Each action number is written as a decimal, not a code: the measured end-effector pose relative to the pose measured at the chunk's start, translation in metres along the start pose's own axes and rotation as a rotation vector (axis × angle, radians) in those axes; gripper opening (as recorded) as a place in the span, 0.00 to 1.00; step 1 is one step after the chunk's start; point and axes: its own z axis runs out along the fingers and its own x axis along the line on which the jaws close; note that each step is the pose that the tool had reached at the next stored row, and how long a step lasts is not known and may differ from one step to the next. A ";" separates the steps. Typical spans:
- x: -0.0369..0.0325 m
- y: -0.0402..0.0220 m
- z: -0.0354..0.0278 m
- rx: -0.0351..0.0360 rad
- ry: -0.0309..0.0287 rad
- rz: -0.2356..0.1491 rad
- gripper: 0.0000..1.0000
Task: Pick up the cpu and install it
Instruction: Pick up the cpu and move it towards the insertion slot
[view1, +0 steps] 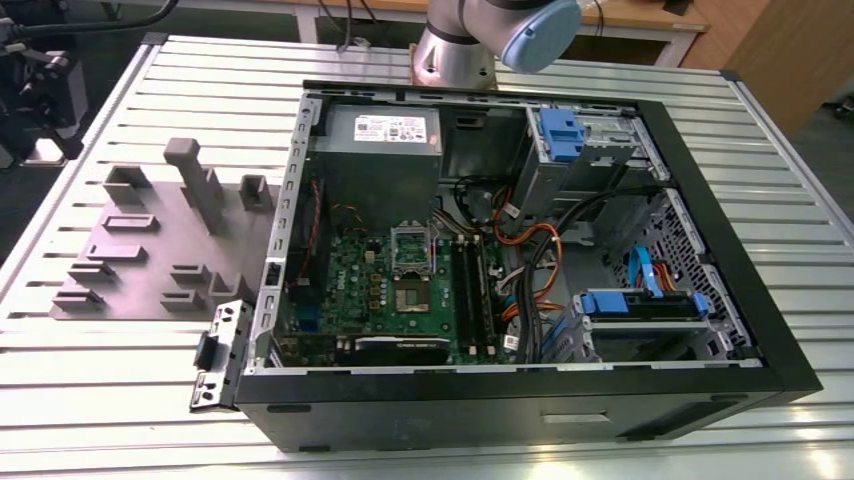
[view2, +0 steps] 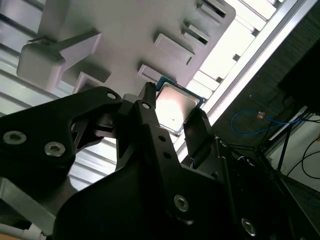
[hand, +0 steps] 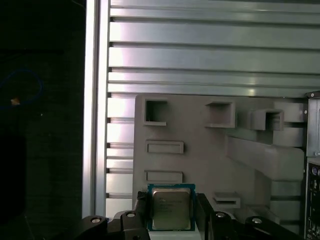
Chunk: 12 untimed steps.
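Hanging cpu (hand: 171, 209): pinched by two opposite edges over the grey tray (hand: 210, 165), which sits beside the open case (view1: 534, 415).
Tool (hand: 172, 216): closed narrowly on the chip's rim.
Handling: light, stiff, slick on top, probably delicate underneath; the edges look the safest hold.
Counter (hand: 200, 50): slatted metal below.

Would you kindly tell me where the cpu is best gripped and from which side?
Pinch the cpu by two opposite thin edges, coming from its flat metal-top side: it is a thin square, with only its rim offering parallel faces. The gripper holds it that way.
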 end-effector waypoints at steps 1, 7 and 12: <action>0.0000 0.0000 -0.0015 0.0000 0.0000 0.000 0.47; -0.0001 0.0000 -0.0055 0.0000 -0.0002 0.000 0.47; -0.0001 0.0000 -0.0056 0.0002 0.0000 0.000 0.47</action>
